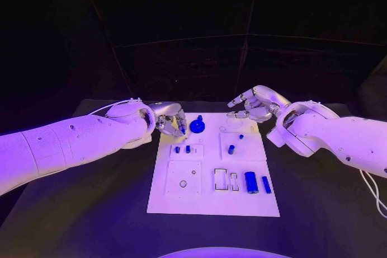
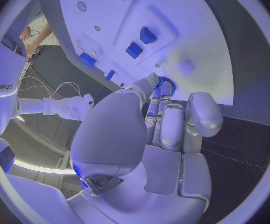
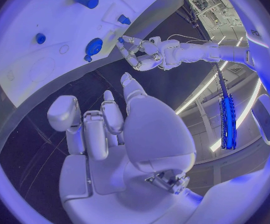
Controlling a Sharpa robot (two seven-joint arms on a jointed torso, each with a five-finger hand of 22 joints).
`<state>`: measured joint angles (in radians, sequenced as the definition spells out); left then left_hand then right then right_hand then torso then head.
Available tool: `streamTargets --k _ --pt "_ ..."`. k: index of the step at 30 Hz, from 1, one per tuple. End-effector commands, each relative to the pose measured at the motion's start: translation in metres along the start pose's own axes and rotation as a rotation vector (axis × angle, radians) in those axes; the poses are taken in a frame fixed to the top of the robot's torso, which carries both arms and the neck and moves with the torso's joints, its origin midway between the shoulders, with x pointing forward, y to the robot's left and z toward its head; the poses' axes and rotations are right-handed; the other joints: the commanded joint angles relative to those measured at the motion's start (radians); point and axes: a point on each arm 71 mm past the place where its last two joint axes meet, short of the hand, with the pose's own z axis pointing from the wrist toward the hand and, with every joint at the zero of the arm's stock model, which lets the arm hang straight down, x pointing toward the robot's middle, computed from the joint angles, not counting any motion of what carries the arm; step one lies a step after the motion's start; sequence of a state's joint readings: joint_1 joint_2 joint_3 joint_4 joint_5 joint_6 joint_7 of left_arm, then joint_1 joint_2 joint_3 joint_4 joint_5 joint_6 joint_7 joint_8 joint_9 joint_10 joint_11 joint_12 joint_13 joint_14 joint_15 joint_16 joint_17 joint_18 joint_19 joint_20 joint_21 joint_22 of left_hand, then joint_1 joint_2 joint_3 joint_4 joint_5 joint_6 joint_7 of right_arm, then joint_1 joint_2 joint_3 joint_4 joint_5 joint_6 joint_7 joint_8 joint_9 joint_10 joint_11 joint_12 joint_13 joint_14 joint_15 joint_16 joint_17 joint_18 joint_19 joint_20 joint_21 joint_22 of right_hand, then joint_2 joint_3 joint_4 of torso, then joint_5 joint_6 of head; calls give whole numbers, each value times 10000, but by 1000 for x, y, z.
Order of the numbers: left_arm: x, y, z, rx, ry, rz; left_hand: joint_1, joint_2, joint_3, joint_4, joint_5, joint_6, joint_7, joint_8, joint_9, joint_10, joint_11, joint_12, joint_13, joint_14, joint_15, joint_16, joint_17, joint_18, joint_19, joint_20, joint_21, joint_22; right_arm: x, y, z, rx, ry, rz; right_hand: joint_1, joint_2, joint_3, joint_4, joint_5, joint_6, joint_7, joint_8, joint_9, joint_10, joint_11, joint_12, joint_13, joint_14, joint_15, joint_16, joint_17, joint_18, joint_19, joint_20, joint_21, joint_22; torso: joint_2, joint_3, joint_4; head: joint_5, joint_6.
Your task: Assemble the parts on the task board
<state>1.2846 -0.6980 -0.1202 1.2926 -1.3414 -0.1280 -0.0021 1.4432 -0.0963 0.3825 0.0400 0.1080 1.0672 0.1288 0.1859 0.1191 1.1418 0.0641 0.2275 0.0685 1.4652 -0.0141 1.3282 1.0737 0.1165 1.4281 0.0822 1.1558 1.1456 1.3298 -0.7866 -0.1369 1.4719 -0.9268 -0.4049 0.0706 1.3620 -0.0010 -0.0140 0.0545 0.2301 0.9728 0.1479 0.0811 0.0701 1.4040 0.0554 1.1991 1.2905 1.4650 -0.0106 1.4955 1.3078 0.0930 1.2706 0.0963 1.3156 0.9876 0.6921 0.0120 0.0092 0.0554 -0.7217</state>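
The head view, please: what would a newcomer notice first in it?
The white task board lies mid-table, with small blue parts on it. The left hand hovers at the board's far left corner beside a round blue part, while the right hand hangs open above its far right corner.

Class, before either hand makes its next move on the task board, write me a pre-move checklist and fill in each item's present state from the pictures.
1. Left hand at the board's far left corner, beside the round blue part: ok.
2. Left hand holding a part: cannot tell; its fingertips hide what lies under them.
3. Right hand empty, fingers apart, at the board's far edge: ok.
4. Board flat on the table: ok.
5. Large cylinder and slim blue bar lying free, near right: ok.
6. Two small pegs upright in their block: ok.
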Motion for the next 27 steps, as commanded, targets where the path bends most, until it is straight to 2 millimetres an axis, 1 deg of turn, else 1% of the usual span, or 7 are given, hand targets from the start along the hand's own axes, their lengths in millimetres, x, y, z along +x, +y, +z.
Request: streamTargets --k 1,7,15,27 --pt "3 1 1 -86 307 -93 -69 -73 70 7 -36 66 0 -59 -14 64 14 -36 7 203 -54 19 -14 -156 40 -8 18 0 -1 1 0 -84 -58 10 31 99 -50 -31 40 63 -4 -55 -9 -61 22 3 -12 722 -46 -40 1111 158 -60 -20 -53 4 7 2 -11 24 -2" --pt "7 2 3 -139 408 -96 -72 -77 75 5 -36 68 0 -60 -14 67 14 -39 8 203 -54 19 -16 -155 38 -8 13 -4 -1 1 0 -86 -53 11 31 99 -50 -31 40 63 -4 -55 -9 -61 22 3 -12 722 -46 -40 1111 158 -60 -20 -53 4 10 -2 3 12 -23" --pt "9 0 5 -118 522 -11 -75 -90 89 -8 -42 71 -1 -65 -17 76 12 -49 9 199 -55 12 -35 -153 33 -8 4 -12 -1 2 1 -88 -49 13 31 99 -50 -31 40 63 -4 -55 -9 -61 22 3 -12 722 -46 -40 1111 158 -60 -20 -53 4 1 3 -14 25 -47" --pt "12 1 10 -222 654 219 -83 -108 105 -22 -59 76 0 -72 -20 85 12 -62 10 198 -55 15 -36 -152 30 -9 0 -15 0 2 1 -103 -34 17 31 99 -50 -31 40 63 -4 -55 -9 -61 22 3 -12 722 -46 -40 1111 158 -60 -20 -53 4 7 4 -1 23 -70"
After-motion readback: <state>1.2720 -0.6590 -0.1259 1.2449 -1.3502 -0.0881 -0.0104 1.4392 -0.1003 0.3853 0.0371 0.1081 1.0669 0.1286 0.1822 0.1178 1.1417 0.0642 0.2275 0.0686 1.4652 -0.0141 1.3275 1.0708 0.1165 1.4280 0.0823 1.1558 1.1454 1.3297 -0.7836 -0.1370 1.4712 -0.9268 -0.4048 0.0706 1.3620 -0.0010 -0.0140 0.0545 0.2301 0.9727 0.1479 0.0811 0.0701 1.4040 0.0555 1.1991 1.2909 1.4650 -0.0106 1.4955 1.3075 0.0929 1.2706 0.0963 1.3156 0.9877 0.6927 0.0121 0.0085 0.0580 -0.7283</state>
